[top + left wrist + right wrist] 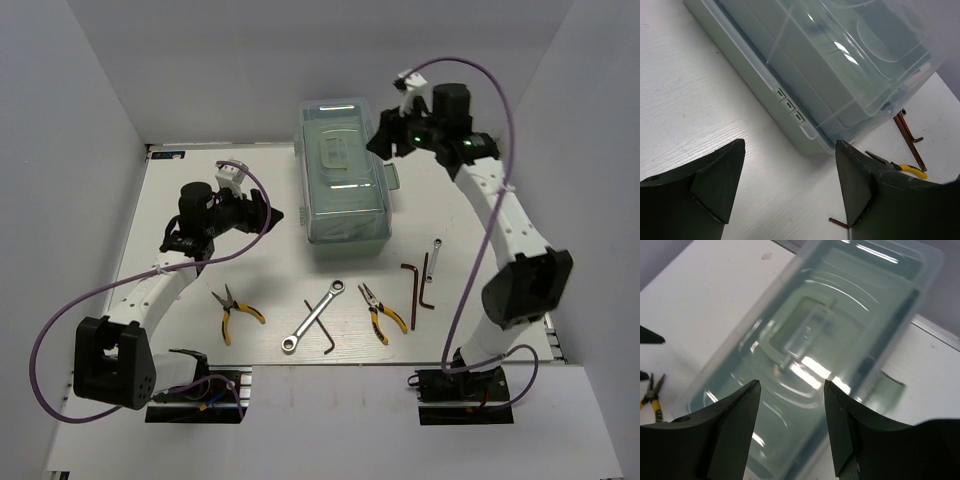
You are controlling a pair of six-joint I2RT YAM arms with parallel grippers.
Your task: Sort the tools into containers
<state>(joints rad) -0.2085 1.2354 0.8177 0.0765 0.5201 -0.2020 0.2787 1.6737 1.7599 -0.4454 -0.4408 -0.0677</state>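
The mint-green toolbox (345, 180) with its clear lid down stands at the table's back centre. My left gripper (272, 215) hovers open just left of it, its near long side (785, 102) ahead of the empty gripper (791, 144). My right gripper (385, 140) is open over the box's back right corner, nothing in it (792, 382), the lid (815, 330) below. In front lie the tools: pliers (236, 312), a silver ratchet wrench (315, 315), a dark hex key (326, 335), second pliers (383, 312), another hex key (418, 285) and a small silver rod (433, 258).
White walls close in the table on the left, back and right. The arm bases (195, 395) sit at the near edge. A purple cable (60, 330) loops off the left arm, another (490, 230) off the right.
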